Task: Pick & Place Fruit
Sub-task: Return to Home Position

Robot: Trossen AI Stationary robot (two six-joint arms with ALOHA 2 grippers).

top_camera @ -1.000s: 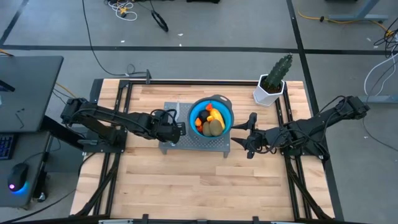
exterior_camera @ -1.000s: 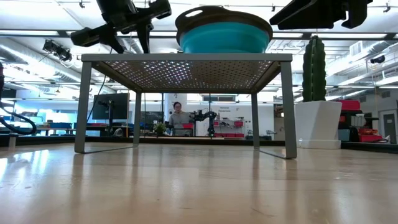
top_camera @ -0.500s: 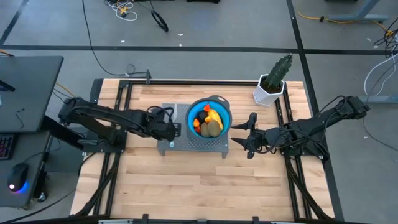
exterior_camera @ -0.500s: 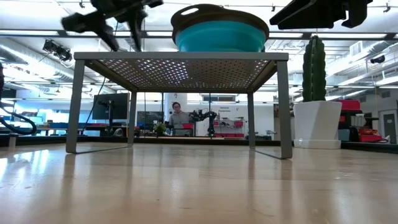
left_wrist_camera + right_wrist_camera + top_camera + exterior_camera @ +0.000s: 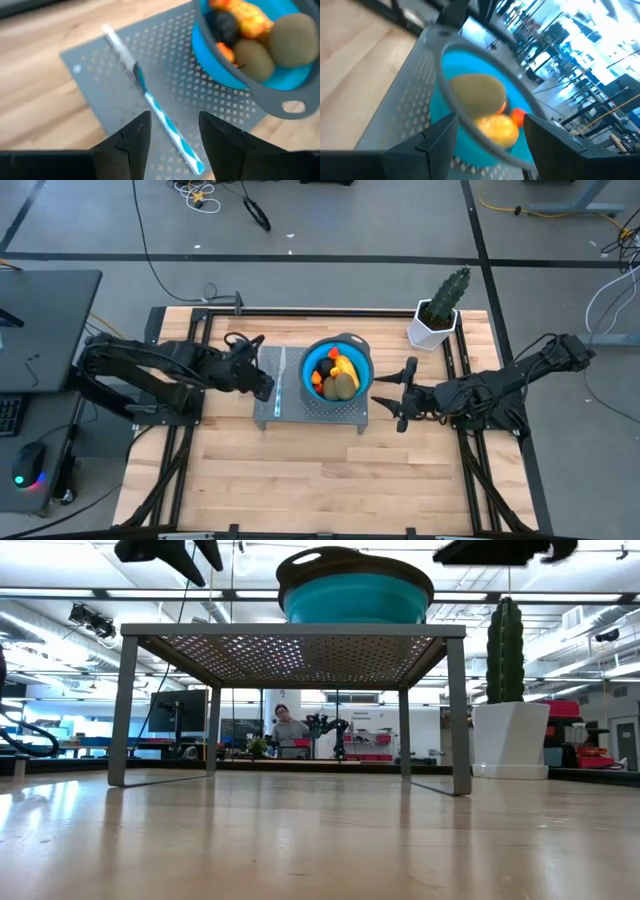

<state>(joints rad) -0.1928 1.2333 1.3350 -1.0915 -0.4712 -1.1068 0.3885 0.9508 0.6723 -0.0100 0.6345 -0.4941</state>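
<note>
The small plastic toy fruits (image 5: 338,375) lie heaped in the round, grey-rimmed blue bowl (image 5: 371,370). The bowl stands toward the right edge of the grey perforated metal shelf (image 5: 300,408), at the middle of the wooden table (image 5: 300,470). In it are two olive-brown ovals (image 5: 255,55), a yellow-orange oval (image 5: 245,10), a dark round fruit (image 5: 222,22) and a small orange piece (image 5: 225,50). They look light, hard and smooth, likely to roll or squirt out of a pinch, so each is best taken across its narrow middle, topmost first. A slim knife (image 5: 281,372) with a light blue handle lies alone near the shelf's left edge. The left gripper (image 5: 264,382) hangs over that left edge with its fingers spread and empty. The right gripper (image 5: 392,397), likewise spread and empty, sits just off the right edge.
</note>
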